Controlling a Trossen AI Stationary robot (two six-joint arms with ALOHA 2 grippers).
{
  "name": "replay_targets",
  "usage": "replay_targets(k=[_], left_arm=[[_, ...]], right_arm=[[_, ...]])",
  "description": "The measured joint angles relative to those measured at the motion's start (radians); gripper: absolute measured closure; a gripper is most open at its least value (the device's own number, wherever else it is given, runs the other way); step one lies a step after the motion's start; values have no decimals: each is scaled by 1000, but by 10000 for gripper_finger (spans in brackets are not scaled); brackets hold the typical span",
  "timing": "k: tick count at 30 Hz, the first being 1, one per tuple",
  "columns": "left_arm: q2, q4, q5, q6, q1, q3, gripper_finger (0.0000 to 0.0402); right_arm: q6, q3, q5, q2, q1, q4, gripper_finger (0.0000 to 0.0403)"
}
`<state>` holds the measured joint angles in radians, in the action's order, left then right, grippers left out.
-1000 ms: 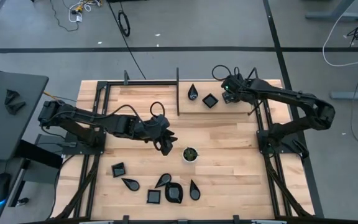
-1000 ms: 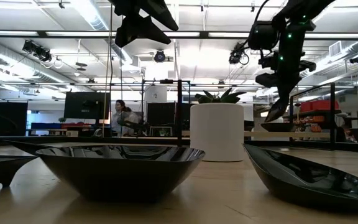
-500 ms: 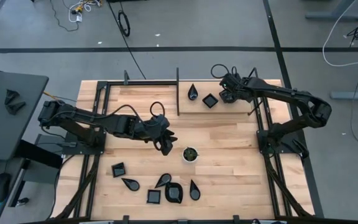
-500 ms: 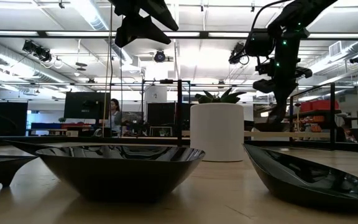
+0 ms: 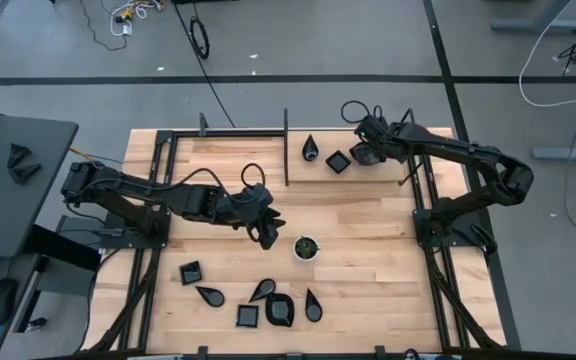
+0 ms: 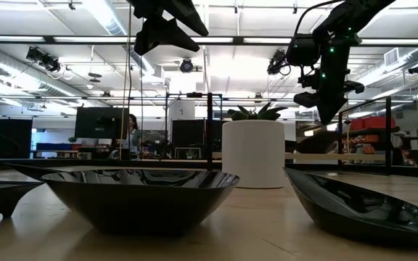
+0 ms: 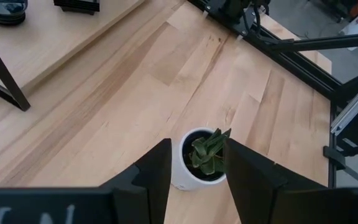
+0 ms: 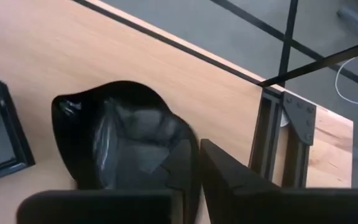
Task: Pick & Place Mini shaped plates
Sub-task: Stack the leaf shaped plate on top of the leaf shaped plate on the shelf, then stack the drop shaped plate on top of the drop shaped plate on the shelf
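1. While the left arm waits over the middle of the wooden table (image 5: 368, 230), its left gripper (image 5: 267, 233) hangs just beside the small white planter cup (image 5: 306, 248); in the left wrist view the fingers (image 7: 157, 174) stand spread with the cup between them farther off and nothing in their hold, so it looks parked rather than working.
2. Along the near edge lies the supply of mini shaped plates: a square plate (image 5: 190, 271), a teardrop plate (image 5: 209, 295), another square one (image 5: 247, 315), a rounded leaf plate (image 5: 279, 310) and a slim teardrop (image 5: 313, 305), loosely grouped, apparently awaiting pickup.
3. Past the upright black divider (image 5: 286, 148), a teardrop (image 5: 310, 148) and a square plate (image 5: 338, 161) sit side by side at the far edge, which reads as the drop-off zone.
4. At the far right, the right gripper (image 5: 365, 152) sits low beside that square plate, its fingers (image 8: 185, 165) pinched on the rim of a leaf-shaped plate (image 8: 120, 140). I cannot tell whether the plate touches the wood yet; it is probably being set down next to the others.
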<state>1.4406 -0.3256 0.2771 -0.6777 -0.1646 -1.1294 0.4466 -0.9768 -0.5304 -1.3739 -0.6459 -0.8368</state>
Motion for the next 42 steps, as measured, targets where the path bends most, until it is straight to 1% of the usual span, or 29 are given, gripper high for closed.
replay_targets(k=[4,7,9,10,11,13,15,17,18,20,24,26,28,30,32,37,39,42], left_arm=[[0,0,0,0,0,0,250],[0,0,0,-1,0,0,250],[0,0,0,-1,0,0,250],[0,0,0,-2,0,0,250],[0,0,0,-6,0,0,250],[0,0,5,-14,0,0,250],[0,1,19,-14,0,0,250],[0,1,30,-18,0,0,250],[0,1,38,-18,1,0,250],[0,1,42,-18,5,0,250],[0,1,42,-18,18,0,250],[0,1,41,-18,23,0,250],[0,5,41,-18,24,0,250],[0,14,37,-18,24,0,250],[0,19,35,-18,24,0,250],[0,19,34,-18,24,0,250],[0,19,34,-18,24,0,250],[0,19,39,-18,24,0,250]], right_arm=[[-6,0,0,0,-20,22,360],[-31,0,0,0,-28,48,340],[-75,0,15,0,-28,54,323],[-111,0,52,0,-28,52,316],[-150,0,114,0,-28,51,310],[-203,0,274,0,-28,37,302],[-217,0,399,0,-27,2,303],[-220,0,462,0,-27,-41,312],[-224,0,468,0,-27,-66,318],[-244,0,468,0,-28,-101,334],[-284,18,459,-20,-34,-103,367],[-272,33,419,-34,-36,-84,383],[-255,50,354,-47,-36,-80,395],[-238,59,289,-55,-36,-79,399],[-227,59,245,-53,-35,-76,395],[-223,59,207,-8,-35,-71,390],[-222,59,184,16,-35,-65,393],[-219,59,177,40,-38,-61,399]])
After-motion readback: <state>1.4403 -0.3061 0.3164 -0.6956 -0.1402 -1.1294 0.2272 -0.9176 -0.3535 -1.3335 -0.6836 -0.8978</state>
